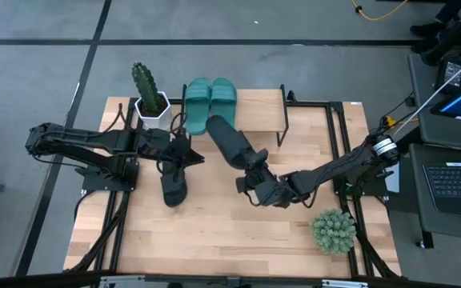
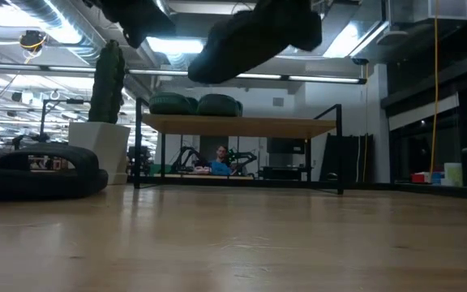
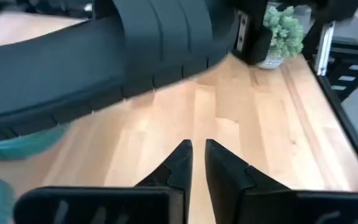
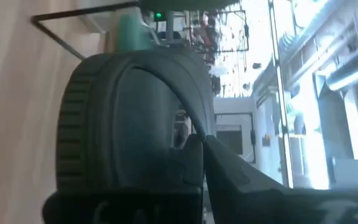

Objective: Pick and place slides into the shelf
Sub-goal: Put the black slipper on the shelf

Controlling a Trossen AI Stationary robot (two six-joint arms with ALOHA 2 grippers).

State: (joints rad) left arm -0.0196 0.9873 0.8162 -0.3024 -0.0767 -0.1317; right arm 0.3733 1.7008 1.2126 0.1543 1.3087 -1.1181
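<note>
Step in hand: carrying the third sandal to the shelf. The right gripper [image 1: 256, 182] is clenched on the strap of a black sandal [image 1: 229, 140] and holds it in the air above the middle of the table [image 1: 214, 240]. The sandal's far end points toward the shelf [image 1: 258, 112] and lies just beside the teal pair. In the low view this sandal hangs clear of the tabletop, higher than the shelf plank and tilted.

Two teal sandals [image 1: 210, 102] already sit side by side on the left part of the shelf top. The right part of the plank is bare.

The second black sandal [image 1: 174, 186] lies flat on the table, left of centre and well short of the shelf. The left gripper [image 1: 181, 155] is near its far end, over the table, holding nothing. Its fingers [image 3: 178, 167] stand almost together with a thin gap between them.

A potted cactus [image 1: 146, 92] stands at the shelf's left end. A small green plant [image 1: 333, 230] stands near the table's right front corner.

Next move, as judged:
- Advance the held sandal over the bare right part of the plank, clear of the teal pair
- Level the sole, lower it onto the plank, then release
- Afterwards, the sandal on the table remains to be picked up
</note>
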